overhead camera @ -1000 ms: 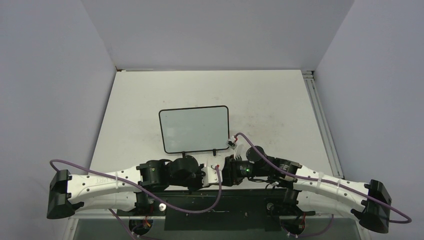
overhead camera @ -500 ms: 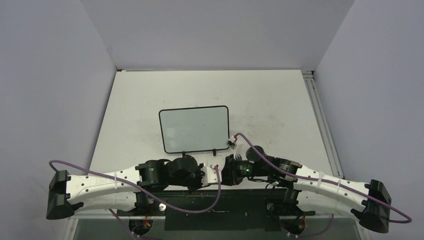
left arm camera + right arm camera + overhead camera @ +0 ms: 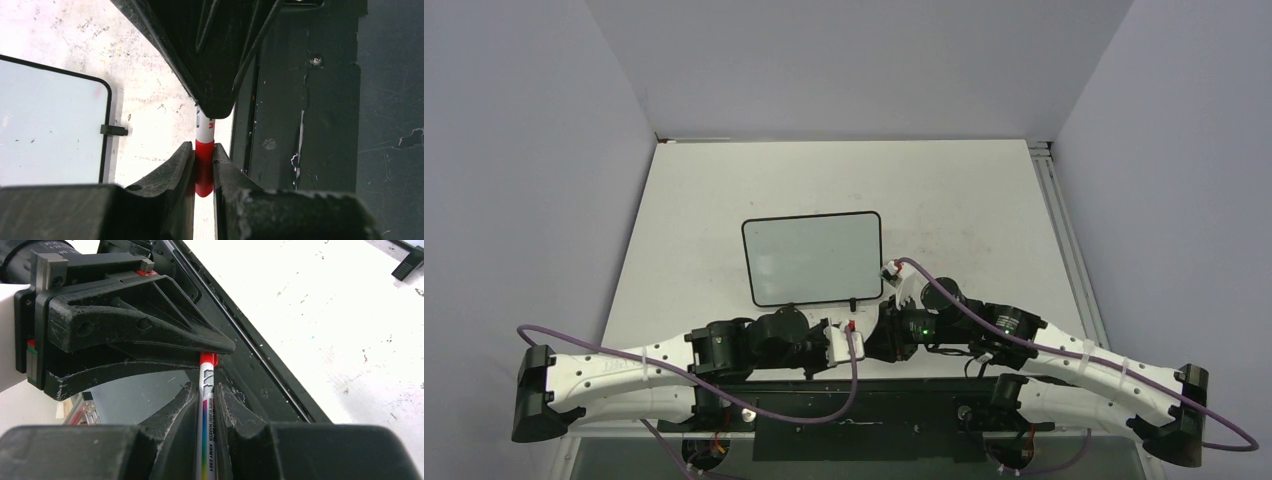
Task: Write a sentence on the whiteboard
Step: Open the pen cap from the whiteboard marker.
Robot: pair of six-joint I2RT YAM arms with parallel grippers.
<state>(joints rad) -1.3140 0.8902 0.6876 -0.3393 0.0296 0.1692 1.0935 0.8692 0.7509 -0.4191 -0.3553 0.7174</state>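
The whiteboard (image 3: 812,258) lies flat on the tabletop, black-framed and blank; no red sentence shows on it. Its corner also shows in the left wrist view (image 3: 50,125). My two grippers meet tip to tip just in front of the board, near the table's front edge. My left gripper (image 3: 839,342) (image 3: 203,150) is shut on the red cap (image 3: 204,170) of a whiteboard marker. My right gripper (image 3: 881,338) (image 3: 206,390) is shut on the marker's white barrel (image 3: 206,415), opposite the left. The cap (image 3: 208,359) still sits on the barrel.
A black foot (image 3: 114,130) of the board sticks out toward the grippers. The black base plate (image 3: 874,400) runs along the front edge under both arms. A metal rail (image 3: 1064,230) lines the table's right side. Grey walls close in the left, back and right.
Both arms have shifted a little, their elbows moving outward and lower. The grippers stay joined on the marker in front of the board. The board has not moved.
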